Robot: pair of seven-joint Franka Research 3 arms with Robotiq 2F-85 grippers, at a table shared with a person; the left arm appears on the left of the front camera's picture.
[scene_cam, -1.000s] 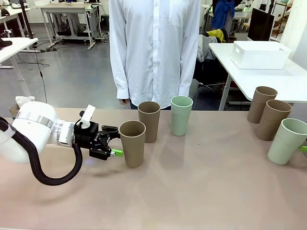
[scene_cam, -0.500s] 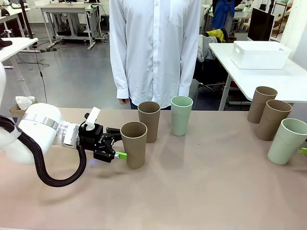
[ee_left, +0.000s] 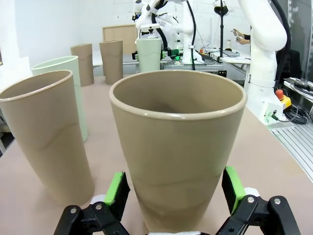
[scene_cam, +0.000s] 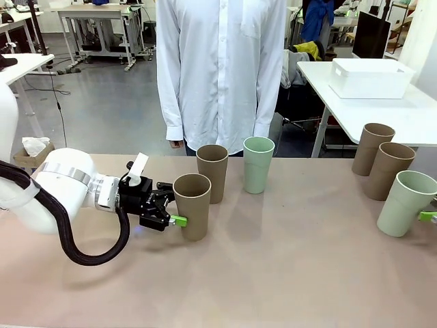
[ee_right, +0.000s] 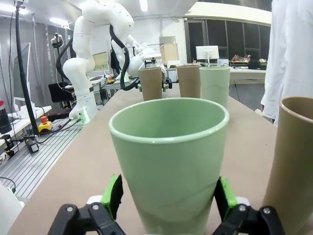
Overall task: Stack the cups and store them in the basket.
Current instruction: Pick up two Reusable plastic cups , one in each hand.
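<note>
My left gripper (scene_cam: 175,205) is open with its green pads on either side of a brown cup (scene_cam: 191,205) standing upright at the table's middle left. The left wrist view shows that cup (ee_left: 178,147) between the pads (ee_left: 117,188). Just behind it stand a second brown cup (scene_cam: 212,172) and a mint cup (scene_cam: 258,164). At the far right my right gripper (scene_cam: 430,216) is open around a mint cup (scene_cam: 403,203), seen close up (ee_right: 168,161) in the right wrist view. Two brown cups (scene_cam: 372,149) (scene_cam: 388,171) stand behind it. The white basket (scene_cam: 372,82) sits on another table at the back right.
A person in a white shirt (scene_cam: 218,68) stands at the far edge behind the middle cups, hands down. The near half of the table (scene_cam: 273,273) is bare. A brown cup (ee_right: 296,161) stands close to my right gripper's side.
My left gripper has slid right, so its fingers now straddle the brown cup. The mint cup at the far right has shifted a little to the left.
</note>
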